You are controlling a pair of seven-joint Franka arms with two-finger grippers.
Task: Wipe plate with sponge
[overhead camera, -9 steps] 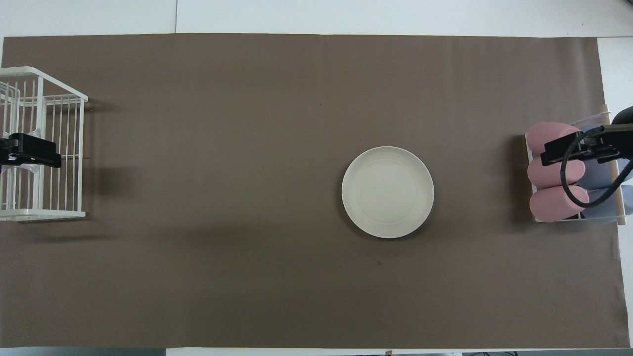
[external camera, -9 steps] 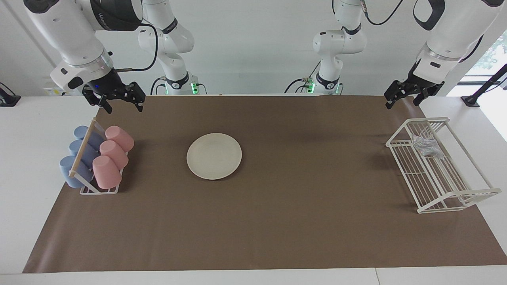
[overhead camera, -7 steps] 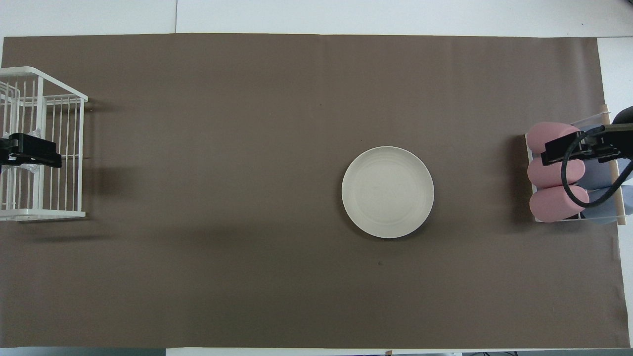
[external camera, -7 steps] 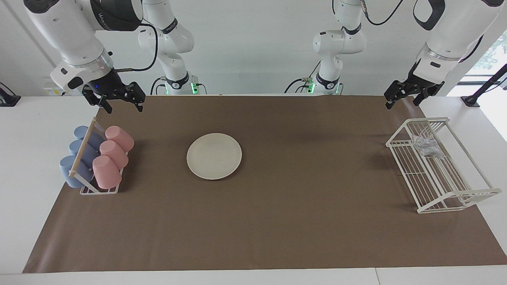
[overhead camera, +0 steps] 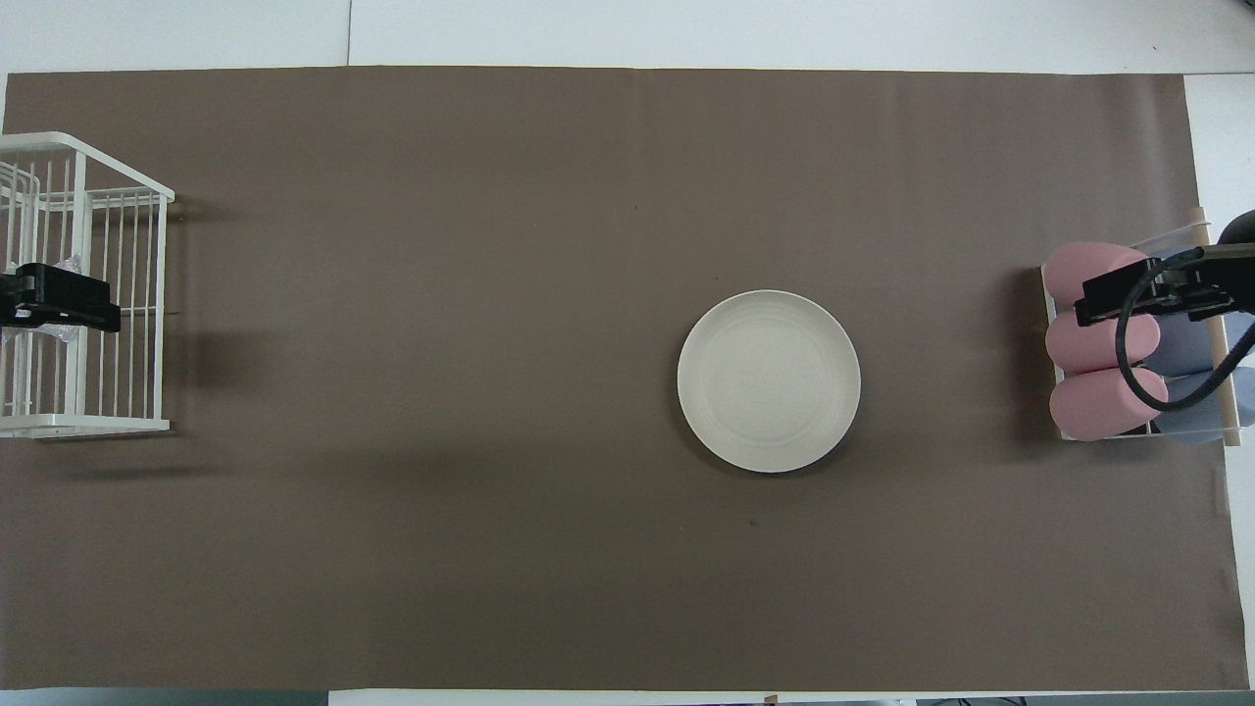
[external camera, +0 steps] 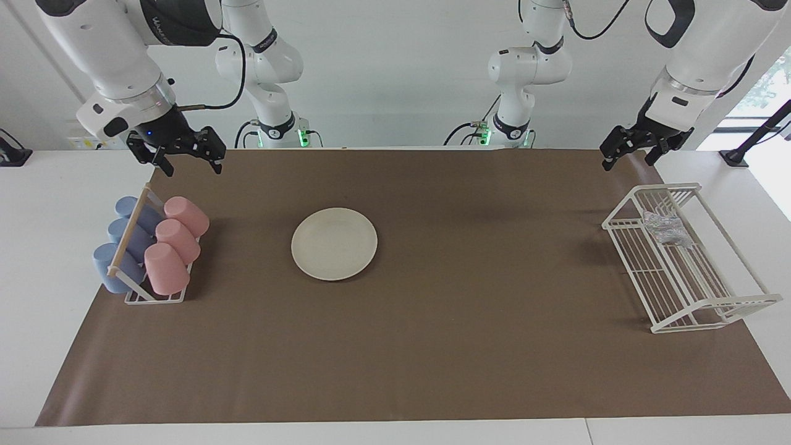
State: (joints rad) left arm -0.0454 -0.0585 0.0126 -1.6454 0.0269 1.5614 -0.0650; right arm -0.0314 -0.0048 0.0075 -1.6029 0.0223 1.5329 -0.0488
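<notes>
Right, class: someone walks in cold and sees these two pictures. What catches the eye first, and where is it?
A cream plate lies alone mid-mat. At the right arm's end, pink and blue cups lie in a holder; at the left arm's end, a white wire rack holds a silvery sponge. Each open claw, right and left, hangs above its end.

One camera sat high across the table, facing the two arms, whose bases stood along the top edge of its frame, and it took in the whole brown mat (external camera: 432, 346) from some way off. The other looked steeply down from above the robots' end, with only the gripper tips entering at the frame's side edges. Both shared the mat, the plate (external camera: 334, 243) (overhead camera: 769, 380) and the white wire rack (external camera: 683, 259) (overhead camera: 78, 294), turned half round between them.
</notes>
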